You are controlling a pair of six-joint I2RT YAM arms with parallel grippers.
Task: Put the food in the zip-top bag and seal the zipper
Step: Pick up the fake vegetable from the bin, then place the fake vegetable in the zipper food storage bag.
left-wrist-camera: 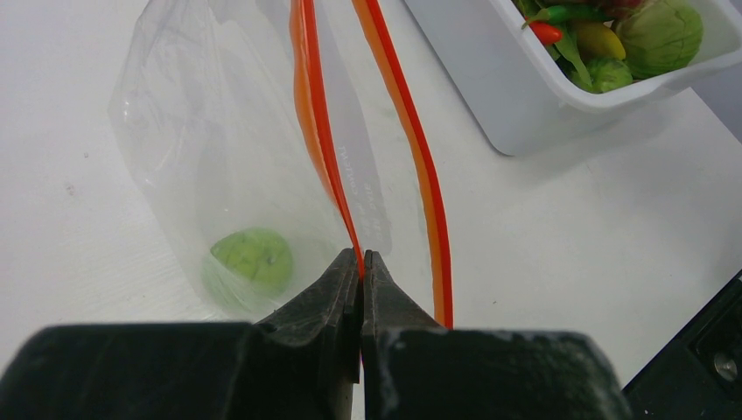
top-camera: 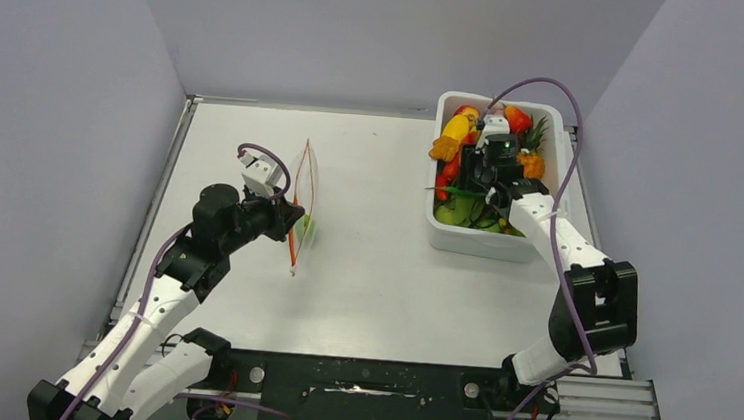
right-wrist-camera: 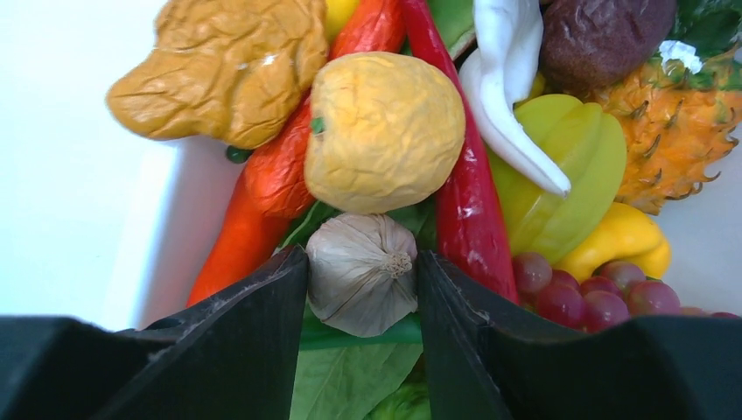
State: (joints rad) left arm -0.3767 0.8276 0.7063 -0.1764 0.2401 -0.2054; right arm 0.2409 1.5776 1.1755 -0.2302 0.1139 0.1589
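On my left, the left gripper [left-wrist-camera: 361,255] is pinched tight on the zipper [left-wrist-camera: 308,114], its black fingers meeting at the tips on one of the two red-orange strips. The zip-top bag [left-wrist-camera: 175,131] stands on edge on the white table [top-camera: 373,270]. It is thin, clear and crinkled, and its mouth gapes so that the second strip bows away from the one I hold. Inside, low against the bag's wall and just left of my fingertips, sits one round, matte green fruit [left-wrist-camera: 254,256].

To the right, well apart from the bag, is the white tub [top-camera: 476,243], smooth-walled and rectangular, heaped with toy produce. The right gripper [right-wrist-camera: 361,258] hangs down into it with its fingers apart and a papery, ribbed garlic bulb [right-wrist-camera: 363,293] between them. Each finger is close against a side, but I cannot tell whether they press it. Just beyond the garlic lies a wrinkled yellow fruit [right-wrist-camera: 385,131], with a knobbly tan ginger root [right-wrist-camera: 227,70] to its left and the long, glossy red chili [right-wrist-camera: 468,201] to its right.
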